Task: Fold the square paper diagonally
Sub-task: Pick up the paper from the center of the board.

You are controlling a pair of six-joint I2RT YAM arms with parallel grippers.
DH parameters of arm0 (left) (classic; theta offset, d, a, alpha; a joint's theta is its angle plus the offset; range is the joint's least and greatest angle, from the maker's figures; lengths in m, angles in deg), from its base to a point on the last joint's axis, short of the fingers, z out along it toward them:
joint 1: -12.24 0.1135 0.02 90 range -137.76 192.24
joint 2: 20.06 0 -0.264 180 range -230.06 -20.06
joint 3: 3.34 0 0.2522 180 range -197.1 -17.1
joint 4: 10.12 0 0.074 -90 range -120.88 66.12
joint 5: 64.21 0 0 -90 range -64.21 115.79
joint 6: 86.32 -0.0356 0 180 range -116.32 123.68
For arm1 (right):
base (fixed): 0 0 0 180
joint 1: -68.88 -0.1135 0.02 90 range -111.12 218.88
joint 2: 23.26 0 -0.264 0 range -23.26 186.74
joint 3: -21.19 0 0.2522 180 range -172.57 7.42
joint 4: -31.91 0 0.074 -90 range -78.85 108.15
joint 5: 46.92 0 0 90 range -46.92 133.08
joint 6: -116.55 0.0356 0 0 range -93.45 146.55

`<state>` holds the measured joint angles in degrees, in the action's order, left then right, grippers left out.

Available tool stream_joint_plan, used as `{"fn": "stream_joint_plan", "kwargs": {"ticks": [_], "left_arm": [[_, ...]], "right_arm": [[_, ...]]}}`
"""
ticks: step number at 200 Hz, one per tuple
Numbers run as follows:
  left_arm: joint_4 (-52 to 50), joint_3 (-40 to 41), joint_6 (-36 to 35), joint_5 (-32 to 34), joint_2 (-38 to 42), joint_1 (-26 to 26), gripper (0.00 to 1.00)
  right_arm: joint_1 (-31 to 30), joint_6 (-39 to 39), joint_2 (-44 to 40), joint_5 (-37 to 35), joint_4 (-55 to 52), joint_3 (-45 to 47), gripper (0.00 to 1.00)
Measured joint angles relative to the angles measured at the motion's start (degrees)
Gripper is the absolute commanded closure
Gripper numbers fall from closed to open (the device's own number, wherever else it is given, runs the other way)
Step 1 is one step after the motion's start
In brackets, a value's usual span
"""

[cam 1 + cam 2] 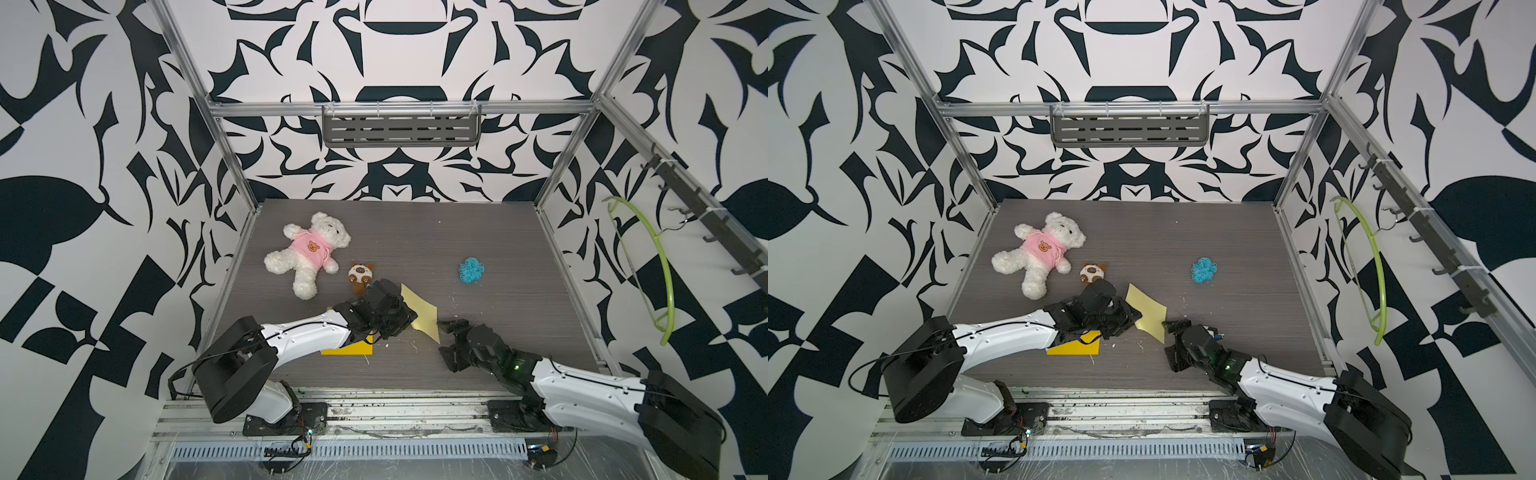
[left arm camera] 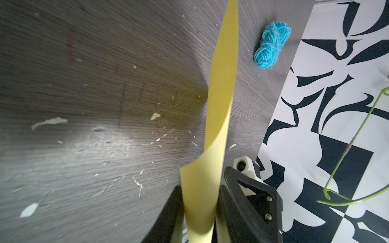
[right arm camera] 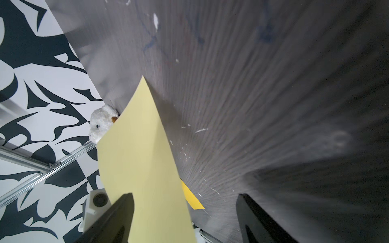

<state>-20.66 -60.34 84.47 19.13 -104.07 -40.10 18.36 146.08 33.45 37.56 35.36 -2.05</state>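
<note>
no readable text, numbers or brand marks in any view. closest thing to a sign: a small orange bear-face patch (image 1: 313, 246) on the pink shirt (image 1: 316, 259) of the white teddy (image 1: 328, 230), at about 10 o'clock on the tabletop (image 1: 436, 249), seen in both top views. it's a picture only, no lettering on it. the wall pattern (image 1: 399, 54) is abstract black-and-white shapes, not letters.
</note>
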Motion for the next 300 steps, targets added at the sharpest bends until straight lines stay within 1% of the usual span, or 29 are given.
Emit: {"fn": "stream_joint_plan", "kwargs": {"ticks": [10,56,112,150,209,257,282,291,300], "left_arm": [[0.2,0.0,0.1,0.0,0.0,0.0,0.70],[0.4,0.0,0.3,-0.1,0.0,0.0,0.70],[0.7,0.5,0.4,-0.1,0.0,0.0,0.70],[0.8,1.0,0.5,0.0,0.0,0.0,0.70],[0.8,1.5,0.6,0.0,0.0,0.0,0.70],[0.8,1.6,0.8,0.0,0.0,-0.2,0.71],[0.8,1.6,0.9,0.0,0.0,-0.3,0.71],[0.8,1.6,0.9,0.0,0.0,-0.3,0.71],[0.8,1.6,0.9,0.0,0.0,-0.4,0.71]], "right_arm": [[-0.1,0.1,1.2,-0.1,1.2,-0.4,0.22],[-0.2,0.6,5.0,-0.5,5.5,-1.8,0.43],[-0.2,0.4,6.7,-0.8,7.7,-1.9,0.62],[-0.2,0.6,5.4,-1.0,6.5,-1.9,0.63],[-0.3,0.6,-2.0,-4.7,0.7,-1.9,0.61],[-0.3,0.6,-1.4,-5.9,-0.4,-1.9,0.61],[-0.3,0.6,0.8,-5.9,0.3,-1.9,0.66],[-0.3,0.6,1.5,-5.8,0.5,-1.9,0.72],[-0.3,0.3,2.0,-5.6,0.7,-1.9,0.81]]}}
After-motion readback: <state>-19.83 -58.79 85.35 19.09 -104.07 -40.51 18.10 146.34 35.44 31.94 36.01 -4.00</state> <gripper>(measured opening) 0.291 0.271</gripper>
